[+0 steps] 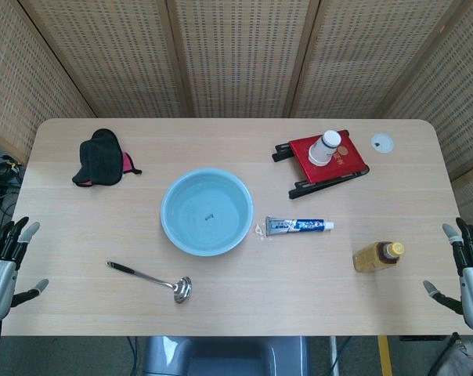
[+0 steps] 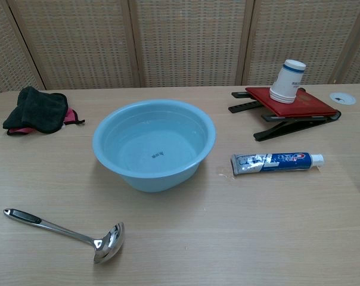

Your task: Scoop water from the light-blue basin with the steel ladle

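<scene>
We logged the steel ladle (image 1: 150,278) lying near the light-blue basin (image 1: 172,229). Both the left hand (image 1: 3,262) and the right hand (image 1: 467,270) had fingers spread wide, holding nothing.

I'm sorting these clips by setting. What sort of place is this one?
Probably a staged test area, not a real kitchen or bathroom: a bare wooden table ringed by woven folding screens, with unrelated items laid out, such as a light-blue basin, steel ladle and toothpaste tube.

Black cloth (image 1: 99,157) with pink trim lies near the desk's (image 1: 299,298) far left corner. Red stand (image 1: 327,162) carrying a white cup (image 1: 325,147) sits far right. Toothpaste tube (image 1: 298,225) lies mid-desk; amber bottle (image 1: 378,255) upright near the right edge.
</scene>
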`<action>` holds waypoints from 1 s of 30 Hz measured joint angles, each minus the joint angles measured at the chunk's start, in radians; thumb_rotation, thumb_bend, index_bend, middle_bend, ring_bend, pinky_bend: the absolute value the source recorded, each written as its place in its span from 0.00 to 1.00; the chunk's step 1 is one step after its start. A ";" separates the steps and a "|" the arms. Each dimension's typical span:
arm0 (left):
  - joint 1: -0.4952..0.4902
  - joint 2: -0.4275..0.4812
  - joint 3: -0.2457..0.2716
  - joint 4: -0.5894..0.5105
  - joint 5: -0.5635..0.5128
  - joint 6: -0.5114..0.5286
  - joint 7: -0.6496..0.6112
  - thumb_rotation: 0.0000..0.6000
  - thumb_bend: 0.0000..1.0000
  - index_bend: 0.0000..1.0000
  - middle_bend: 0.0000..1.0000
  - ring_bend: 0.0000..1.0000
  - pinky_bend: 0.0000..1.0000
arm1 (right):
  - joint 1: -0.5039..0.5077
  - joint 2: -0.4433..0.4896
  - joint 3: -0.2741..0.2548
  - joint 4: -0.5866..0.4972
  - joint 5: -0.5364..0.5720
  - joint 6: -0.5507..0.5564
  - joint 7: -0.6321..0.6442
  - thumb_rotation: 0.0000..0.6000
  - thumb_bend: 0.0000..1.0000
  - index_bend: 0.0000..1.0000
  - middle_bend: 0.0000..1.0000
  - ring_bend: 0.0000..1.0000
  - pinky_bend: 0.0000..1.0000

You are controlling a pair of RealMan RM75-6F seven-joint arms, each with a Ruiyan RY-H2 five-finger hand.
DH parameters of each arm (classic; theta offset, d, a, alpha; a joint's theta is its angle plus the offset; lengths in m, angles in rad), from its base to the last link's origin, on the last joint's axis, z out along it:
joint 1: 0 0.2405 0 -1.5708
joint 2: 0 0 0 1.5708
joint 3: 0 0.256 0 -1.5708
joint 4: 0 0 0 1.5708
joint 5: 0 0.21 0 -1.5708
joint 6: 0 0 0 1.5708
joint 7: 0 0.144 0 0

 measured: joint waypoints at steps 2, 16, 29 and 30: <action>0.000 0.000 0.000 0.000 0.000 0.000 0.001 1.00 0.00 0.00 0.00 0.00 0.00 | 0.000 0.000 0.000 0.000 0.000 -0.001 0.000 1.00 0.00 0.00 0.00 0.00 0.00; -0.060 -0.061 -0.001 0.087 -0.008 -0.111 0.027 1.00 0.00 0.01 0.77 0.73 0.86 | 0.001 0.002 0.002 -0.004 0.008 -0.005 0.004 1.00 0.00 0.00 0.00 0.00 0.00; -0.249 -0.219 -0.003 0.277 -0.040 -0.430 0.075 1.00 0.04 0.28 0.88 0.83 0.98 | 0.011 -0.001 0.011 0.001 0.039 -0.029 0.005 1.00 0.00 0.00 0.00 0.00 0.00; -0.261 -0.229 -0.003 0.284 -0.046 -0.450 0.078 1.00 0.08 0.30 0.88 0.83 0.98 | 0.012 -0.001 0.011 0.002 0.040 -0.031 0.004 1.00 0.00 0.00 0.00 0.00 0.00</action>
